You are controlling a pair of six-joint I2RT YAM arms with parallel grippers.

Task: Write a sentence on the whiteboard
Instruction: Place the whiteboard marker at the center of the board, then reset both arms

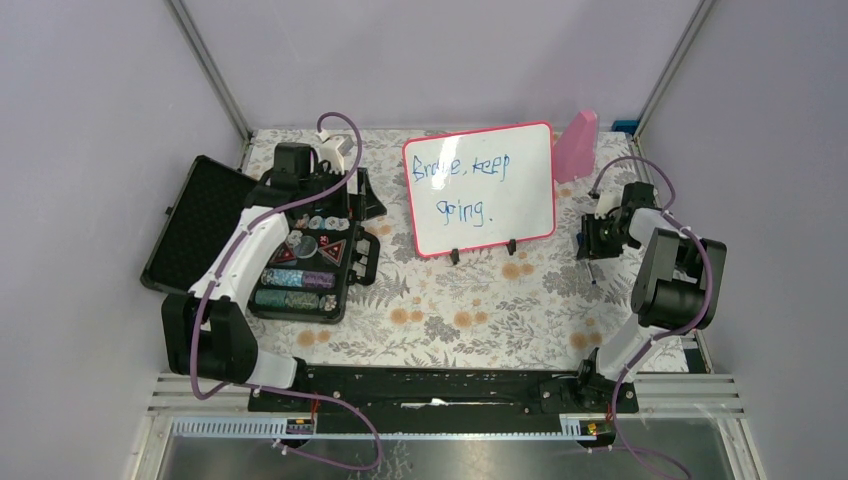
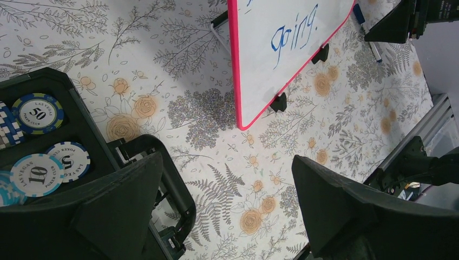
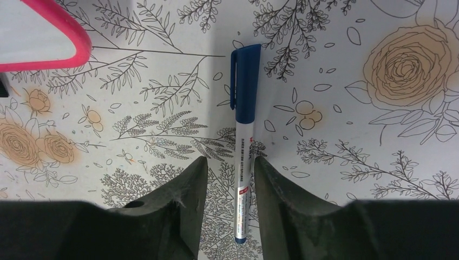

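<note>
Right pincer (image 3: 230,162) stood parted | marker (image 3: 242,135) lay loose inside its gap, right of the whiteboard (image 1: 525,200) | left pincer (image 2: 227,160) gaped wide | sentence (image 1: 490,165) written.

You get bright, even light from above. Shadows on the table (image 1: 470,310) are soft and small. The whiteboard (image 1: 520,205) shines white; the pen (image 3: 243,151) looks sharp.
</note>
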